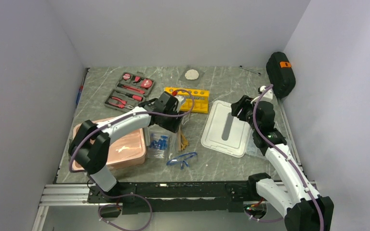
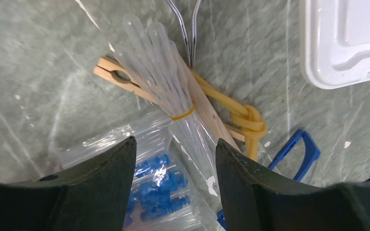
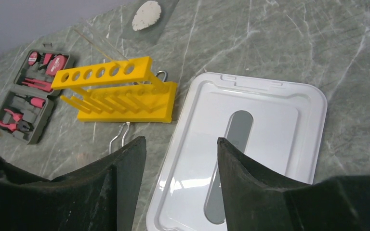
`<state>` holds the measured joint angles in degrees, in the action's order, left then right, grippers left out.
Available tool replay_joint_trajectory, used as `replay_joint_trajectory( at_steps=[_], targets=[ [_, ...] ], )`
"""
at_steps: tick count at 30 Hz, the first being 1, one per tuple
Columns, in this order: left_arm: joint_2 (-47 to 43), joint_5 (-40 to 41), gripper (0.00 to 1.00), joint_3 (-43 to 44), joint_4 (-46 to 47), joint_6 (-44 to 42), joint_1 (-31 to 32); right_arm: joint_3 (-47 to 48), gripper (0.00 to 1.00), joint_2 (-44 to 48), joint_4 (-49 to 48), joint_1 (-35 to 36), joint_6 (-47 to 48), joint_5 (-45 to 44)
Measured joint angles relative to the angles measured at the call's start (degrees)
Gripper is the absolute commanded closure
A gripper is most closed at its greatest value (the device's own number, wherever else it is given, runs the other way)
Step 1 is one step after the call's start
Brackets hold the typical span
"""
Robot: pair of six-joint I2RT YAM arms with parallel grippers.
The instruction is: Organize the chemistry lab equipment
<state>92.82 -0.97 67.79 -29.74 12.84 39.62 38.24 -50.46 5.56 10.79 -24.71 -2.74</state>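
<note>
Left gripper hovers with fingers spread and nothing between them, over the heap at mid-table. Directly under it: a bundle of clear tubes cinched by a rubber band, lying across a wooden clamp, with knotted yellow tubing touching the clamp's far end. The bag of blue-capped tubes sits just beside the bundle, partly under its lower end. The safety glasses lie nearer the arm bases, apart from the heap. The yellow rack stands beyond the left gripper. Right gripper is also spread and holding nothing, poised over the white lid. Judgement: the step in hand is a pick from the heap, most likely the banded bundle or the clamp beneath it. To do it well, come straight down with the jaws across the bundle's narrow waist at the band, where the tubes are held tightest, so that none slip out. Keep the fingertips off the bag film, which would snag and drag the bag along. The clamp and tubing lie crossed under the bundle, so lift slowly and watch that they drop free. Close gently, since the clear tubes look thin-walled and may crush. Where the items are meant to go cannot be told from these views. The pink bin at left looks a likely place.
</note>
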Motion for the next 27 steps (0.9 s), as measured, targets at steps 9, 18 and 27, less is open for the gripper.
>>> replay_joint_trajectory(
  at_steps=[9,18,27],
  targets=[
    [6.0,-2.6,0.49,0.8,-0.5,1.5,0.1,-0.8,0.41,0.0,0.0,-0.4,-0.3,0.3],
    [9.0,-4.9,0.49,1.4,0.0,2.9,-0.2,-1.0,0.41,0.6,0.0,-0.5,-0.4,0.3],
    [10.3,-6.9,0.53,1.7,0.6,4.4,-2.6,-1.4,0.41,0.7,0.0,-0.5,-0.4,0.5]
  ],
)
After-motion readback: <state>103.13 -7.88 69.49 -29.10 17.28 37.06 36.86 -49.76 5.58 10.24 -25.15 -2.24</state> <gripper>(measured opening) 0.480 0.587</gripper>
